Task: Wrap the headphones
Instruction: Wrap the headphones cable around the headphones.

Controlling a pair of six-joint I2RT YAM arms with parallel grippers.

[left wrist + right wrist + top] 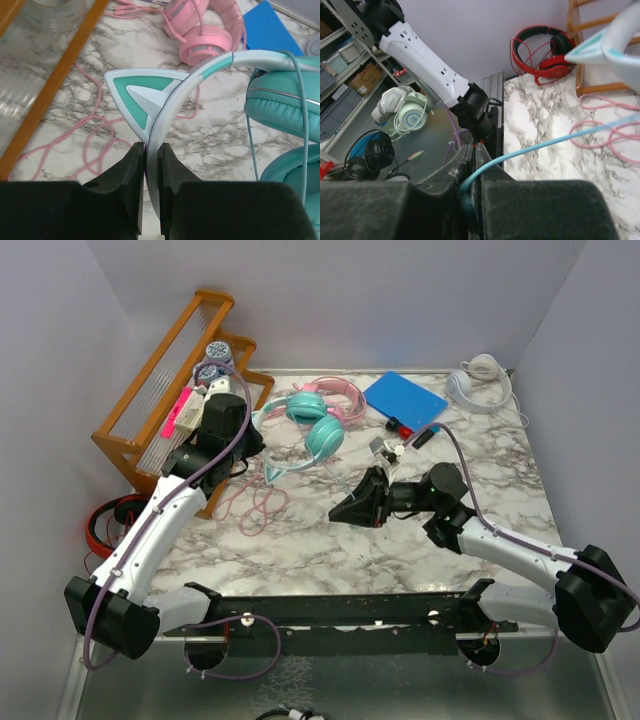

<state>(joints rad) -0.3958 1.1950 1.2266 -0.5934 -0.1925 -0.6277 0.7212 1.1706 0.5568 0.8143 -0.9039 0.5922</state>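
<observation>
The teal headphones (318, 428) with a cat-ear headband (145, 95) hang in the air above the marble table. My left gripper (151, 150) is shut on the pale headband just below the cat ear (257, 440). My right gripper (476, 150) is shut on the thin teal cable (545, 145), which runs from its jaws back toward the headphones; it hovers near the table's middle (342, 510). The pink headphones (335, 395) lie behind the teal pair, their pink cable (90, 135) looped loosely on the table. The white headphones (480, 380) sit at the back right.
A wooden rack (165, 390) stands along the left back, with two jars on it. A blue pad (405, 400) lies at the back middle. Red-and-black headphones (105, 525) hang off the table's left edge (545, 50).
</observation>
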